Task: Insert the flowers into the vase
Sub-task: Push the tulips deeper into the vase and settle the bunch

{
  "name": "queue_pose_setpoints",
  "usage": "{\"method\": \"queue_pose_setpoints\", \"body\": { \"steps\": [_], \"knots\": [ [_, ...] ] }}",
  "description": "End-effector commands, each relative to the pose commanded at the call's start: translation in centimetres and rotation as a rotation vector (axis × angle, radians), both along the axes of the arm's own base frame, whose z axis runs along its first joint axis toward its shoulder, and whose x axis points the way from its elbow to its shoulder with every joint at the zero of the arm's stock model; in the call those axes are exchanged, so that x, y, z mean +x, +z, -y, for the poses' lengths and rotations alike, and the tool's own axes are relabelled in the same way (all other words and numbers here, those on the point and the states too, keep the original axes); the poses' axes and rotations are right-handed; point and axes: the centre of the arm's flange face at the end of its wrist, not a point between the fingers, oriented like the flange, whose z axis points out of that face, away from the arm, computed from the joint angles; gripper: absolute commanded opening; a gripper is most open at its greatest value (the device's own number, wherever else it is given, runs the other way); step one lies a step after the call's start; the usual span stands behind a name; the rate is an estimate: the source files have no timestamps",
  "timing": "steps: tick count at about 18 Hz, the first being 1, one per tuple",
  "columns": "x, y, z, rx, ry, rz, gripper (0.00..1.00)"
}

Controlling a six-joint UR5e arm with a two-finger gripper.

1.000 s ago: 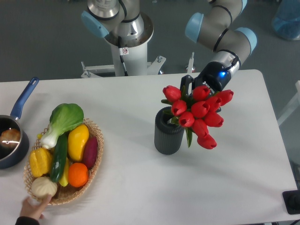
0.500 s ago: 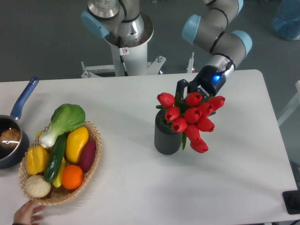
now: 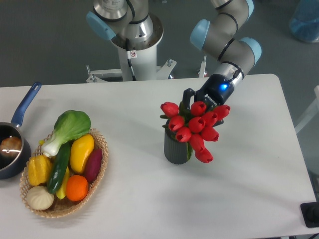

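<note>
Pincer (image 3: 195, 101) is clamped on the flowers (image 3: 193, 128), red heads bunched right over the vase (image 3: 175, 150) mouth.

A white table (image 3: 149, 199) fills most of the scene. At its left, near side sits an oval wicker basket (image 3: 99, 167) heaped with toy vegetables: a green leafy cabbage (image 3: 72, 124) at the far end, a yellow pepper (image 3: 82, 149) beside a dark purple eggplant (image 3: 94, 163), a green cucumber (image 3: 60, 167) running through the middle, a second yellow piece (image 3: 41, 169) on the left, an orange (image 3: 76, 187) and a pale garlic bulb (image 3: 41, 197) at the near end. Further left, at the table's edge, stands a dark saucepan (image 3: 10, 149) with a blue handle (image 3: 26, 103) pointing away; something brownish lies inside. At the far right corner a blue object (image 3: 305, 20) is partly in view.
</note>
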Motion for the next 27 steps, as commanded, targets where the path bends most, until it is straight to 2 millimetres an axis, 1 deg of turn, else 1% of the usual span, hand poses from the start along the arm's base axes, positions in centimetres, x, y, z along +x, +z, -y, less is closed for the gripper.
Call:
{"method": "queue_pose_setpoints", "body": {
  "steps": [3, 5, 7, 8, 10, 11, 14, 15, 19, 20, 21, 22, 23, 27],
  "knots": [
    [0.3, -0.6, 0.2, -0.003, 0.003, 0.013, 0.0],
    [0.3, -0.6, 0.2, -0.003, 0.003, 0.014, 0.0],
    [0.5, -0.8, 0.3, -0.005, 0.004, 0.018, 0.06],
    [0.5, -0.8, 0.3, -0.005, 0.004, 0.018, 0.11],
    [0.5, -0.9, 0.3, -0.006, 0.004, 0.019, 0.13],
    [0.5, -1.0, 0.3, -0.006, 0.004, 0.021, 0.16],
    [0.5, -1.3, 0.7, -0.016, 0.009, 0.026, 0.18],
    [0.4, -1.3, 0.7, -0.016, 0.009, 0.019, 0.21],
    [0.4, -2.3, 0.8, -0.01, 0.006, -0.014, 0.37],
    [0.3, -2.2, 0.9, -0.01, 0.007, -0.014, 0.44],
    [0.3, -2.2, 0.9, -0.01, 0.009, -0.014, 0.59],
    [0.3, -2.2, 0.9, -0.01, 0.009, -0.014, 0.87],
    [0.2, -2.2, 0.9, -0.01, 0.009, -0.014, 0.99],
    [0.0, -2.2, 1.3, -0.01, 0.017, -0.013, 1.0]
  ]
}}
